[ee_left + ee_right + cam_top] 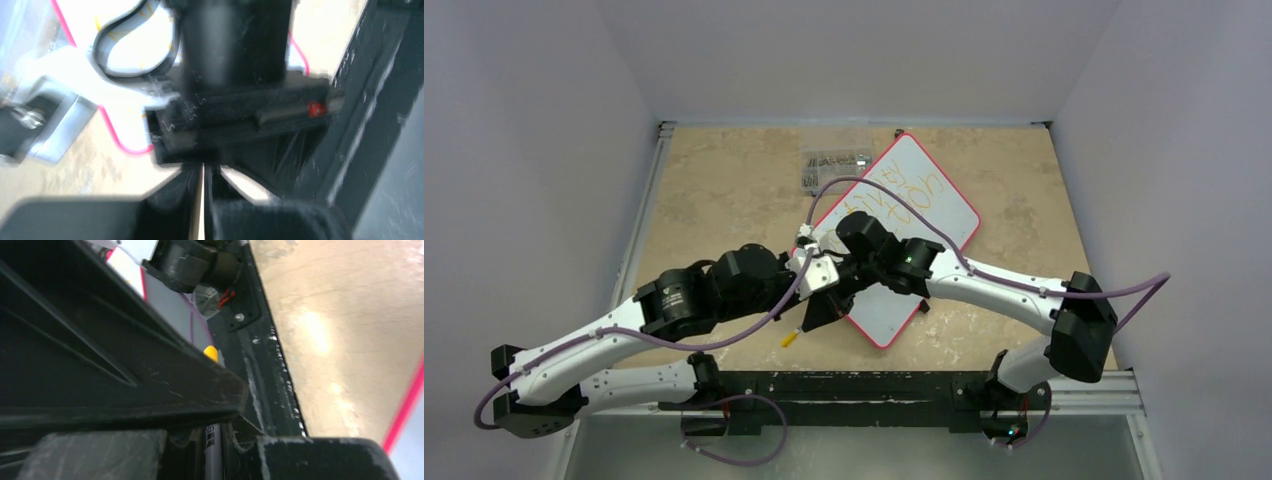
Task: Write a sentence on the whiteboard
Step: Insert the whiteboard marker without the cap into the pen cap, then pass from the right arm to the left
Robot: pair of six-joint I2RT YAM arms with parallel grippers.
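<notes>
The whiteboard (pixel 886 312) lies tilted on the table, its red-pink frame (pixel 114 134) showing in the left wrist view. The sentence (pixel 904 192), in orange-yellow letters, fills its far half. Both grippers meet over the board's near-left edge. My right gripper (pixel 212 442) is shut on a white marker (pixel 213 452). The marker's yellow end (pixel 790 338) pokes out toward the table's near edge. My left gripper (pixel 205 200) is shut, close against the right one (pixel 849 285), with only a thin pale sliver between its fingers. Its fingers hide the marker's middle.
A clear packet (pixel 834 165) with dark items lies at the back, beside the board's far corner. A black rail (pixel 874 385) runs along the near edge. Purple cables (pixel 1024 285) trail along both arms. White walls close in the table.
</notes>
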